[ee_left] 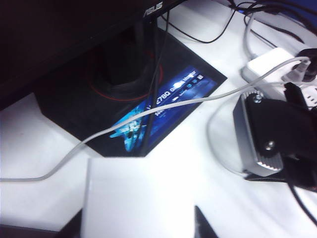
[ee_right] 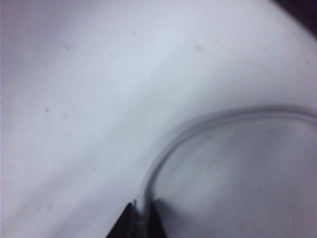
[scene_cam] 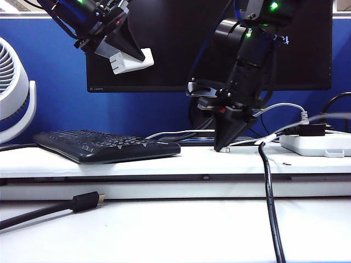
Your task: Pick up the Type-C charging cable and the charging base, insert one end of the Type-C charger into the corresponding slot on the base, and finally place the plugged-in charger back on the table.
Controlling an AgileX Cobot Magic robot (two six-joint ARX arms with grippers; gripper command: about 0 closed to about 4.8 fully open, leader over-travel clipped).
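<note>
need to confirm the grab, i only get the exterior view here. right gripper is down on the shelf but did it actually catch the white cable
Observer: Yes. In the right wrist view the right gripper is shut on the Type-C charging cable, pinched between the tips.
Operator: where does the cable go from there
Observer: It curves away in an arc over the bare table.
Operator: and the left
Observer: The left gripper holds the charging base up above the monitor stand.

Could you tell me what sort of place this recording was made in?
Most likely an office desk workstation: a flat black computer keyboard lies on the white desk's raised shelf, a large dark monitor stands behind it, and a round white desk fan sits alongside.
</note>
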